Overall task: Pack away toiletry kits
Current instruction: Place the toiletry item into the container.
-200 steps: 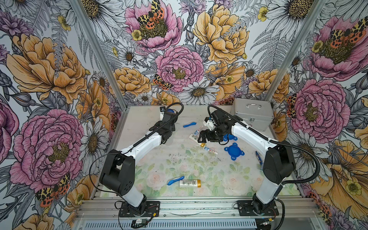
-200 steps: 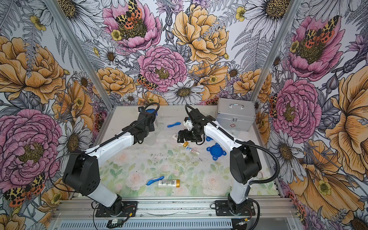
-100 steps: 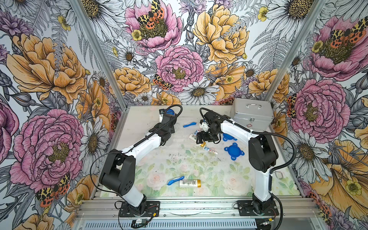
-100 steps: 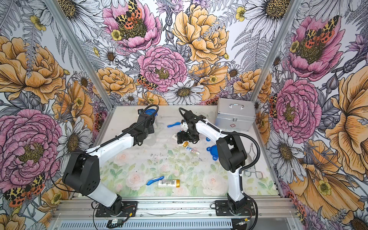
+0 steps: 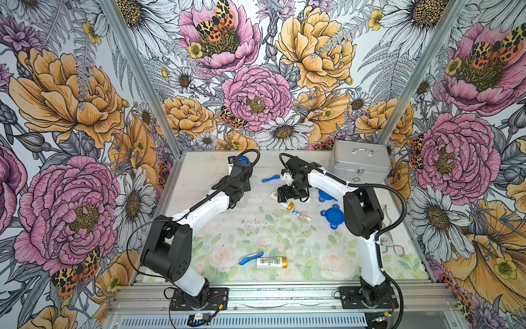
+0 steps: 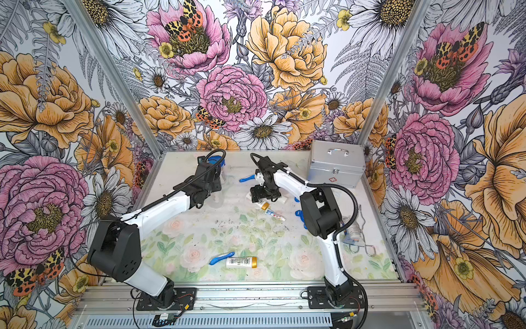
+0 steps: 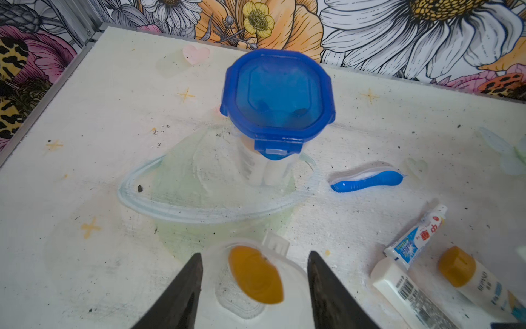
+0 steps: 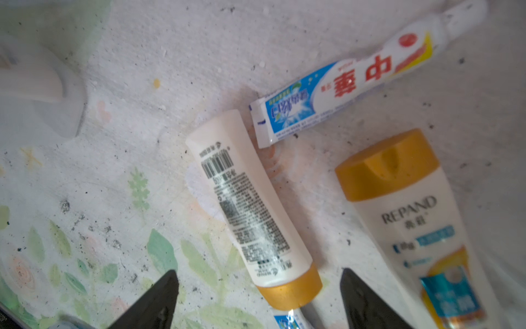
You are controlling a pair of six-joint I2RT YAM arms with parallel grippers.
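Left wrist view: my left gripper (image 7: 255, 256) hung over an open cup (image 7: 236, 304) with a gold-capped bottle (image 7: 256, 276) inside.
Left jaws: one on either side of that cup; I could not tell whether they pressed it.
Beyond it: a lidded cup (image 7: 277, 99) near the back wall, with a blue toothbrush (image 7: 367, 181) beside it.
Right gripper (image 8: 259, 272): jaws wide, holding nothing, straddling the cap end of a lying bottle (image 8: 247, 199).
Crowding it: a toothpaste tube (image 8: 341, 85) just beside that bottle's base, and a second bottle (image 8: 407, 228) alongside.
Top view: a loose lid (image 5: 331, 213) sat by my right arm, the silver case (image 5: 360, 162) at the back, and a spare toothbrush (image 5: 251, 257) near the front edge.
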